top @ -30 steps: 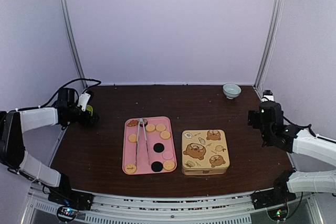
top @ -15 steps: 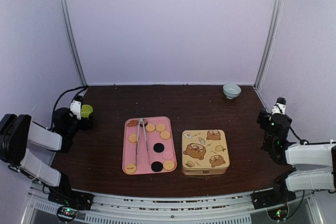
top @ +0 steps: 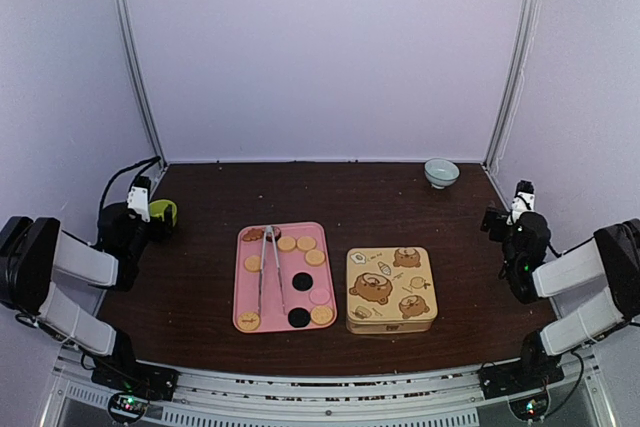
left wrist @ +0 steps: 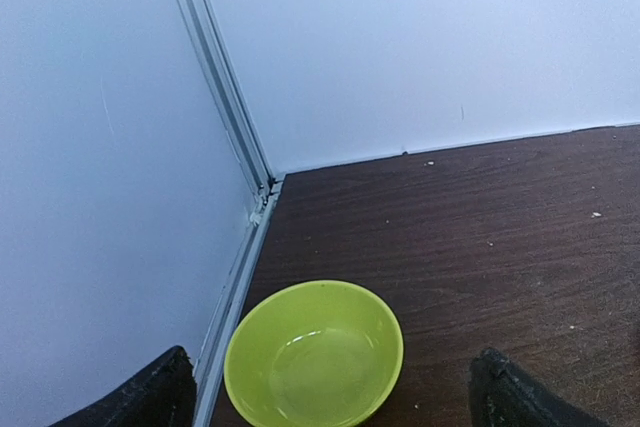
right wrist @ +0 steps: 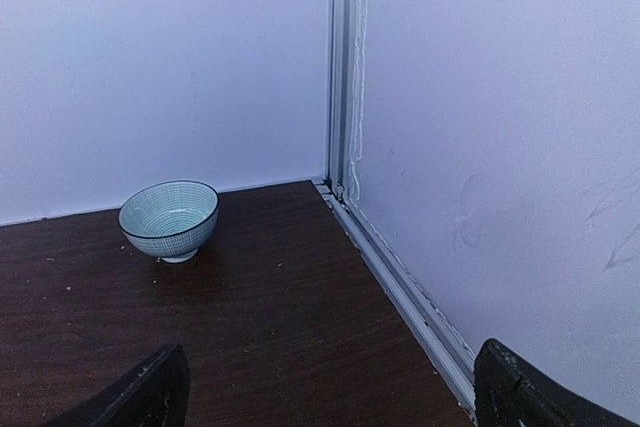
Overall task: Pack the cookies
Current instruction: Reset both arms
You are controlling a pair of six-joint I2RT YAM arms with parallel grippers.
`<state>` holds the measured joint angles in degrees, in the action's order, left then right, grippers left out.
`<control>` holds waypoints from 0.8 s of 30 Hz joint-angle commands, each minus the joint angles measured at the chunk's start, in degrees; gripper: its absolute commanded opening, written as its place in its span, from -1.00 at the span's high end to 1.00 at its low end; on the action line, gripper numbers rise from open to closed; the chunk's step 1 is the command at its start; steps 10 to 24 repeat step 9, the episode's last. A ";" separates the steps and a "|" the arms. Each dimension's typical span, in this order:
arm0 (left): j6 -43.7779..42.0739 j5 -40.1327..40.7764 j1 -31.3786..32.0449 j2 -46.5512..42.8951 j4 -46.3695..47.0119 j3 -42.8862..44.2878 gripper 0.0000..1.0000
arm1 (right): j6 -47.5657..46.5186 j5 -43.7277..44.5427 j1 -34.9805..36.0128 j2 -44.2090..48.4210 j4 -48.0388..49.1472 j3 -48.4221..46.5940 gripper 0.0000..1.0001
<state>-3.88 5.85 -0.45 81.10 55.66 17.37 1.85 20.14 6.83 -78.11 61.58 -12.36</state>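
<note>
Left tool (left wrist: pixel 330 395) and right tool (right wrist: pixel 330 387) both gape fully, gripping nothing, well apart from the cookies (top: pixel 306 243).

Here's the tally: one pink tray (top: pixel 240 292), and on it eleven cookies (top: pixel 287 243). That's six golden rounds, two darker brown ones, two black discs (top: pixel 302 281) and a single pink disc (top: pixel 318 297), faint against the tray. One pair of metal tongs (top: pixel 270 272). One bear-printed tin (top: pixel 391 289). And two bowls: one green bowl (left wrist: pixel 313 355), one pale blue bowl (right wrist: pixel 168 219).
</note>
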 commanded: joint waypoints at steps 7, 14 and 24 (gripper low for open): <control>0.89 0.29 -0.69 0.63 2.30 1.71 -0.96 | -0.13 -3.38 -0.77 0.20 2.64 -1.07 -1.00; 0.89 0.43 -0.69 0.47 2.66 1.35 -0.96 | 0.01 -3.47 -0.76 0.25 2.39 -1.13 -1.00; 0.89 0.43 -0.69 0.47 2.66 1.35 -0.96 | 0.01 -3.47 -0.76 0.25 2.39 -1.13 -1.00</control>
